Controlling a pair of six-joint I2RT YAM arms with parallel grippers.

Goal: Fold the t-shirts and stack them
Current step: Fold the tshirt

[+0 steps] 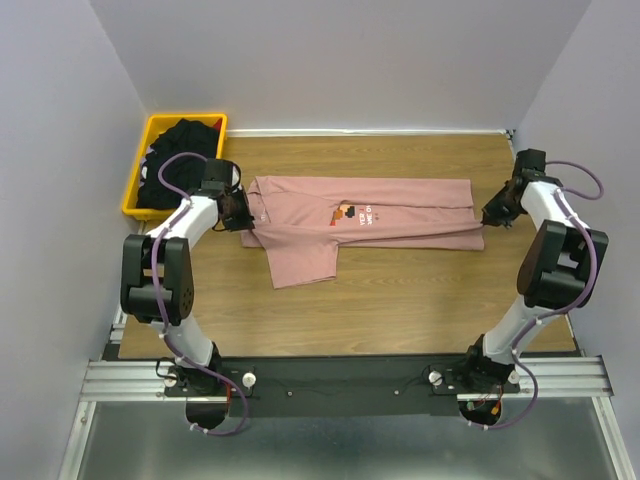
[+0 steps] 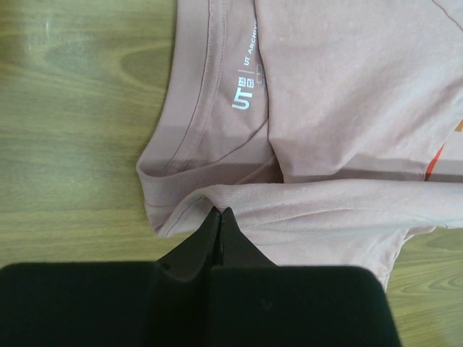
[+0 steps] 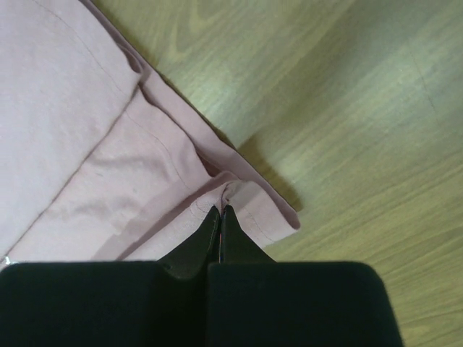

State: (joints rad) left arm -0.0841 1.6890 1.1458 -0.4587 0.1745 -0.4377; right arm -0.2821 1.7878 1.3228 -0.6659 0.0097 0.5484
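Garment position: dusty pink t-shirt (image 1: 360, 215) of soft cloth, with small printed figures on the chest, is lying lengthwise across the brown wooden table (image 1: 420, 310). Its collar end is pointing toward the left arm and its hem end toward the right, and one sleeve (image 1: 300, 262) is sticking out toward the near edge.
Other garments: black t-shirts (image 1: 178, 150) are sitting bunched in the yellow plastic bin (image 1: 137, 175) at the far left corner, apart from the pink one.
Left pincer (image 2: 219, 214): jaws are pressing fully together on a thin bite of the pink t-shirt's shoulder edge, just beside the ribbed collar (image 2: 195, 123).
Right pincer (image 3: 220, 210): jaws are likewise pressing shut, pinching a puckered bit of the hem corner where layers are overlapping.
Step in hand, as judged: both arms are seemingly holding opposite ends for a lengthwise fold.
Risk, slipping: both bites are looking shallow, right at the tips. If the arms are pulling apart too hard, the cloth may be sliding free at one end.
Risk, layers: the right pincer may be catching only some of the hem layers, leaving the rest sagging.
Risk, sleeve: the loose sleeve may be dragging and bunching underneath.
Risk, skew: uneven lifting may be setting a crooked crease.
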